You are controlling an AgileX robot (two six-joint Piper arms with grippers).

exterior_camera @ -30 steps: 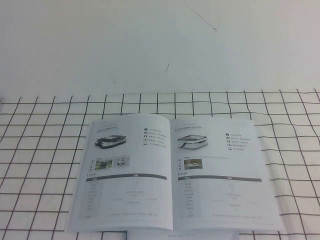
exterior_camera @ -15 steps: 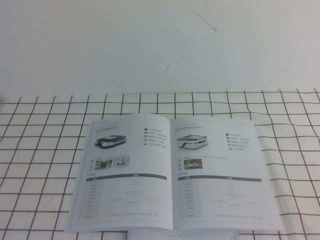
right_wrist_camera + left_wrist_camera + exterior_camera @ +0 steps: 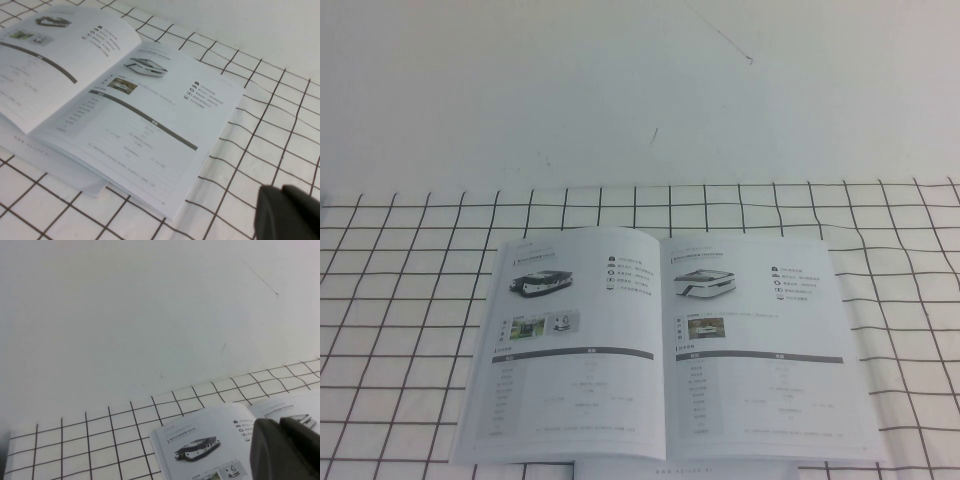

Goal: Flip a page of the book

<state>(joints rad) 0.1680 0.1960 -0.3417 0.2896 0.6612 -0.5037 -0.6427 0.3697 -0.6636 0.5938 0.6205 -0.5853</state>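
The book (image 3: 660,345) lies open and flat on the checkered cloth, spine toward the middle. Its left page (image 3: 565,340) shows a dark machine photo, icons and a grey-headed table. The right page (image 3: 760,345) shows a machine photo, an icon column, one small dark photo and a table. Neither gripper shows in the high view. In the left wrist view my left gripper (image 3: 280,423) hangs shut and empty above the book (image 3: 205,440) near its far edge. In the right wrist view my right gripper (image 3: 282,190) is shut and empty over the cloth beside the book's (image 3: 130,105) right edge.
A white cloth with a black grid (image 3: 400,300) covers the near table; bare white surface (image 3: 620,90) lies beyond it. A loose white sheet (image 3: 680,468) sticks out from under the book's near edge, and also shows in the right wrist view (image 3: 55,160).
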